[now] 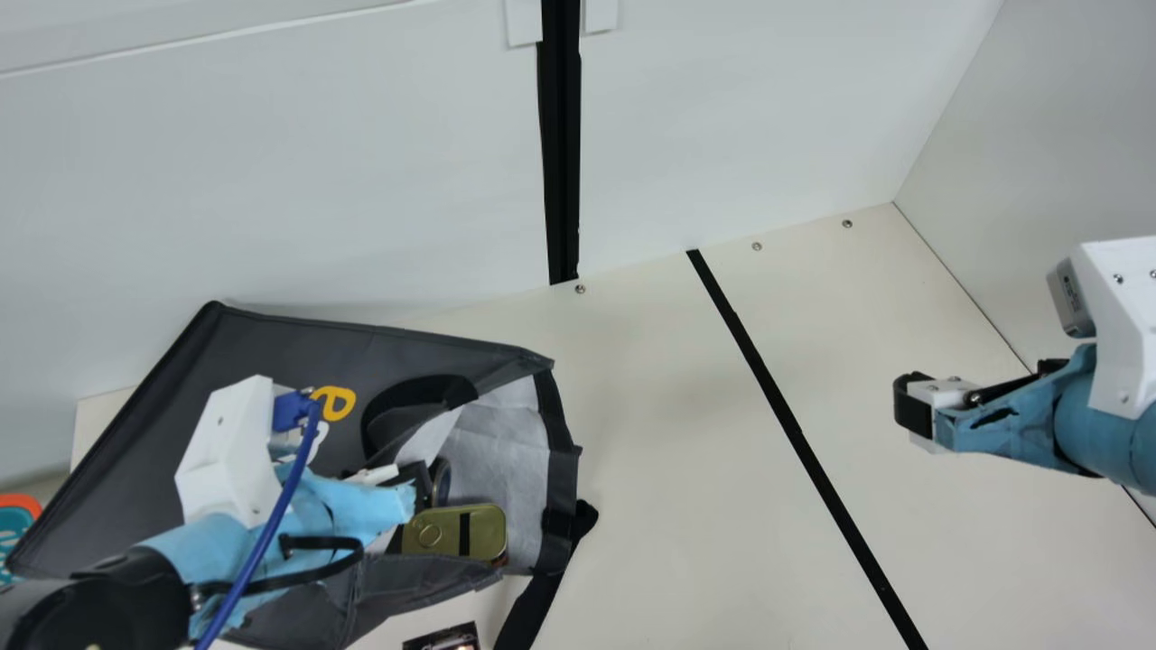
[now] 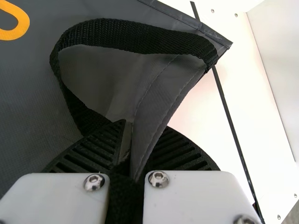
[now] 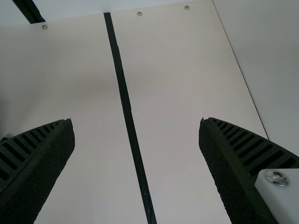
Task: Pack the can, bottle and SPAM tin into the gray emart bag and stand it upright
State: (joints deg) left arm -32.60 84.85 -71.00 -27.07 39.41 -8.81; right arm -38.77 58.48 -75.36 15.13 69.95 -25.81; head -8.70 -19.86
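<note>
One gray emart bag (image 1: 262, 348): lying on its side on the left of the tabletop (image 1: 668, 506), open mouth facing right, pale lining showing
Left claw (image 1: 408, 477): over the bag's mouth; the left wrist view has a fold of gray cloth clamped between the black ribbed fingers
Right claw (image 1: 910, 406): raised over the right part of the tabletop, well apart from the bag; in the right wrist view its fingers (image 3: 44, 161) stand wide apart with a gap between them
SPAM tin (image 1: 484, 531): inside the bag's mouth, at its near side, pull ring and a dark band on the face that shows
Round dark-rimmed end (image 1: 440, 482): also in the mouth, just beyond the tin on the far side; can or bottle, I cannot tell
Black handle (image 2: 135, 39): looped over the bag's upper panel
Black strap (image 1: 533, 609): from the mouth's near corner toward the near edge
Yellow letter (image 1: 335, 403): on the upper panel, beside the left arm's blue cable (image 1: 287, 506)
Dark printed item (image 1: 444, 639): near side, just beside the strap, partly cut off
Orange and teal thing (image 1: 16, 519): far left, beside the bag
Black line (image 1: 795, 424): across the tabletop, far to near, between bag and right claw
</note>
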